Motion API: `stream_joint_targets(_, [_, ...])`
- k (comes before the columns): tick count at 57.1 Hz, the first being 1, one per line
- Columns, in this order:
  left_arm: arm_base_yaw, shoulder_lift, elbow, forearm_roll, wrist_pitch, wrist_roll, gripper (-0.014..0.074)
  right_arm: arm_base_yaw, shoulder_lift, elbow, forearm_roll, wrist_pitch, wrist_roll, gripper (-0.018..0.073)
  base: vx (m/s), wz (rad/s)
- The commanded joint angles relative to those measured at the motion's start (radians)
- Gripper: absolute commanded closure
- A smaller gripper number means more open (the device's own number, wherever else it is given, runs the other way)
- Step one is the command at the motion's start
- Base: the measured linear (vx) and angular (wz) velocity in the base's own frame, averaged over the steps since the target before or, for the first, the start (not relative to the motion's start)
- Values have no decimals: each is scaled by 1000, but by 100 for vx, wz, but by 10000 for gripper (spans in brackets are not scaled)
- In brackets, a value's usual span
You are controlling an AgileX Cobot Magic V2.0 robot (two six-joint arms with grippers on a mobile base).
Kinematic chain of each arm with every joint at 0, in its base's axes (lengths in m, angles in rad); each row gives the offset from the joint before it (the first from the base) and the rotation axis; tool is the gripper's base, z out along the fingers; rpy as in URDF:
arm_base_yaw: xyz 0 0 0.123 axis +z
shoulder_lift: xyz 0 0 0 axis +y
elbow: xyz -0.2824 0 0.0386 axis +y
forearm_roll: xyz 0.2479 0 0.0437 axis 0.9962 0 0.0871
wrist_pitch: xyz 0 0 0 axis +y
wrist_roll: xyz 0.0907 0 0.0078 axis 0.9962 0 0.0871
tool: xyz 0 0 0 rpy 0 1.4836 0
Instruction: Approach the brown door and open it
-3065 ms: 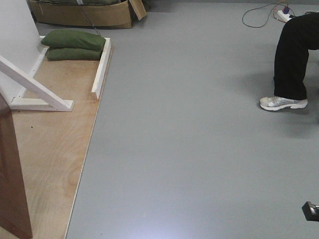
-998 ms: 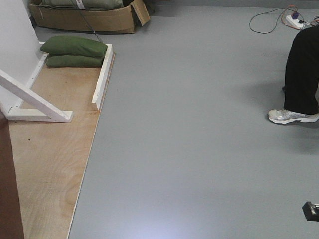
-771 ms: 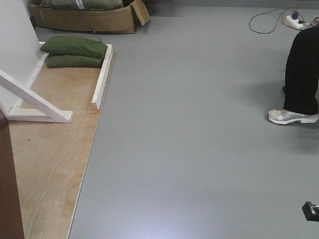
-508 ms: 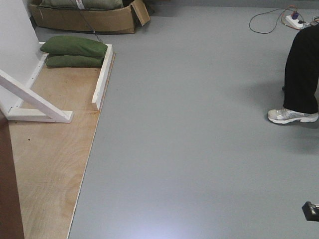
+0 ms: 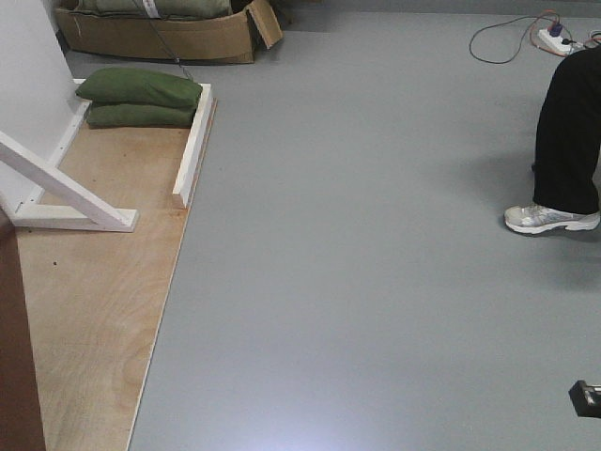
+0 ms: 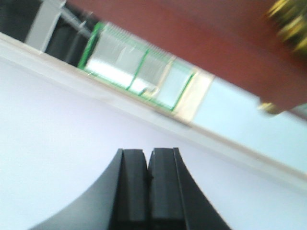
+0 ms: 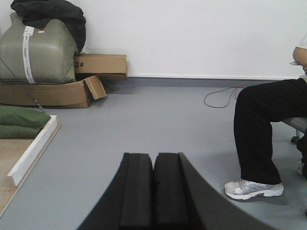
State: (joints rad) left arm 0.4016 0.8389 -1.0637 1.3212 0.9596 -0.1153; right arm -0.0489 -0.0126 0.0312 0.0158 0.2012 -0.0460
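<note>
Grey floor (image 5: 376,282) spreads beside the plywood (image 5: 94,310) over which the brown door (image 5: 13,357) stands. Near the door our left tool (image 6: 147,158) is pressed together, empty, clear of the brass handle (image 6: 289,17); our right tool (image 7: 154,160), farther from the door, likewise. We judge the approach done, the door seemingly ajar, opening unfinished.

Even, bright indoor light; soft glare on grey floor (image 5: 300,437). Left wrist view is blurred, esp. brown door (image 6: 192,33). Others sharp.
</note>
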Motion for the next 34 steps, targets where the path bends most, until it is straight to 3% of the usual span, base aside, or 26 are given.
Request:
stream_joint_targets(1, [2,21,-33,118,-7,-10,603,-5,-12,4,-6,-75,-5,559,0,0])
stream_joint_targets(6, [2,35,-47,79,-30,-10,603,-5,-12,4,-6,-75,-5,559,0,0])
stream_joint_targets(19, [-2,34,-183,-310,-235,-10,603,-5,-12,4,-6,-75,-5,559,0,0])
stream_joint_targets(34, [-2,34,-292,-615,-515,-12,603,-5,-12,4,-6,-75,-5,559,0,0])
